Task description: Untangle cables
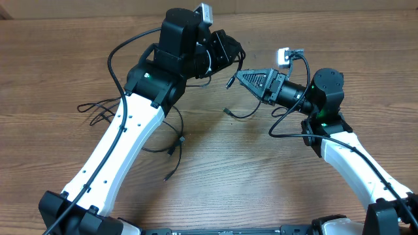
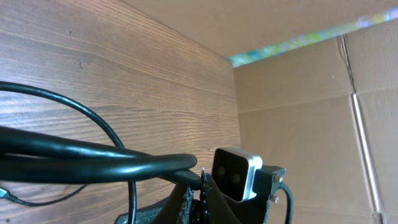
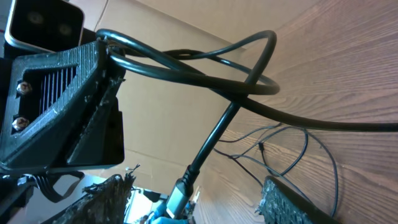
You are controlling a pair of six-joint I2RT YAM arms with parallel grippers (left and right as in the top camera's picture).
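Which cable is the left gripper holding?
The looped cable hanging toward the right gripper; the other cables lie loose on the table.

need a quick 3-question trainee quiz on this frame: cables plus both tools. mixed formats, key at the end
1. True or false: the left tool is shut on a thin black cable.
2. The right tool's jaws are: A) clamped tight on that cable; B) apart, with the cable's plug end between them; C) out of every view.
3. In the overhead view, on which side of the brown wood-grain table does the loose bundle of thin black cords lie?
Key: 1 true; 2 B; 3 the left side, beside the white left arm.
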